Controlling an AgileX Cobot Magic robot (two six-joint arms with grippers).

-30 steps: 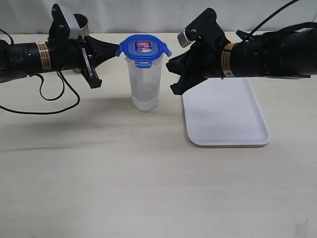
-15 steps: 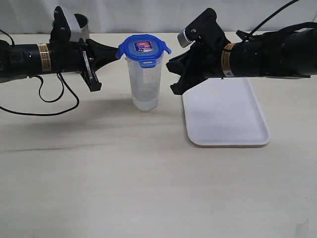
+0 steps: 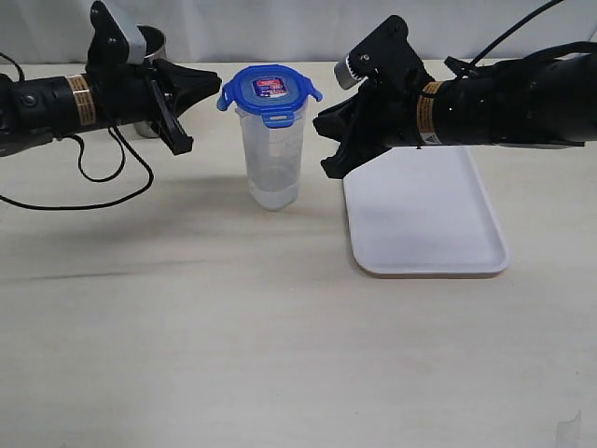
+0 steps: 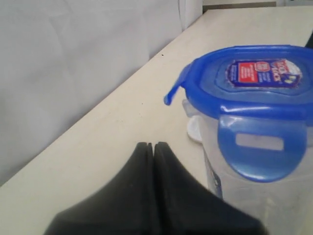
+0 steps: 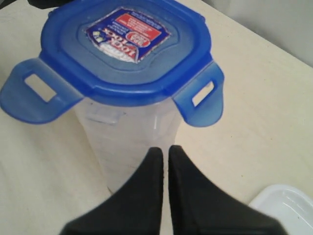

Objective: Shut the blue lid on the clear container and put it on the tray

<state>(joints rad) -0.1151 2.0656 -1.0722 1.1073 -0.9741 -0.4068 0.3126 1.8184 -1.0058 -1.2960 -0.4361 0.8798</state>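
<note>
Blue lid (image 3: 270, 91) tops clear container (image 3: 272, 159) between left hand (image 4: 153, 145) and right hand (image 5: 165, 151), both pressed together.

Soft, even light falls from overhead; the bench (image 3: 280, 355) is bright, with faint, fuzzy-edged shadows lying across it. Up close, the left pincer (image 4: 153, 147) and the right pincer (image 5: 165, 152) blur into dark shapes, and the blue lid (image 5: 124, 73) carries a pale sheen.

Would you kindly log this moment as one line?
round blue plastic lid: atop tall clear container, tabs flared | flat white tray: container beside it | left gripper, right gripper: shut
</note>
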